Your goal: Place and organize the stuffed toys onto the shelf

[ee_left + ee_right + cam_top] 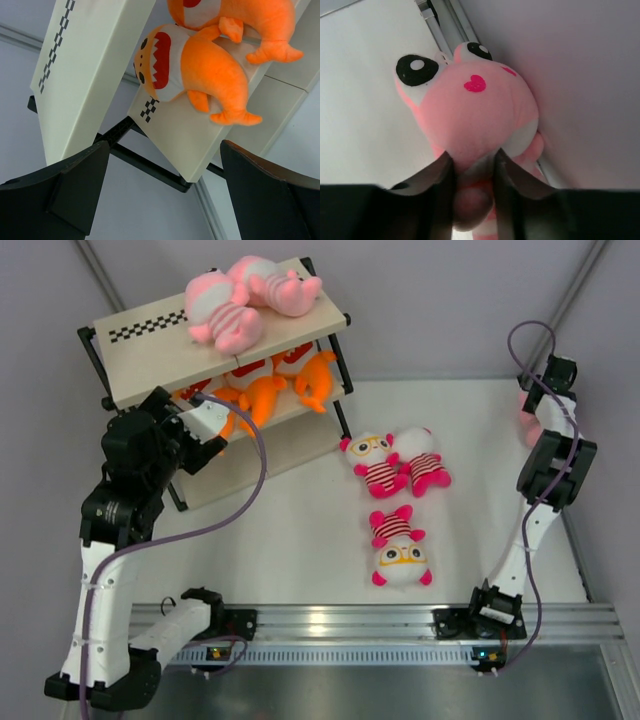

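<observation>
The shelf stands at the far left. Two pale pink toys lie on its top board, and orange toys lie on the middle board. Three white-headed striped toys lie on the table. My left gripper is open and empty at the shelf's left front; its wrist view shows orange toys above the gripper. My right gripper at the far right wall is shut on a pale pink toy, with the gripper at its neck.
The shelf's black frame bar and the board corner lie just beyond my left fingers. The right wall is close beside the held pink toy. A metal rail runs along the near edge.
</observation>
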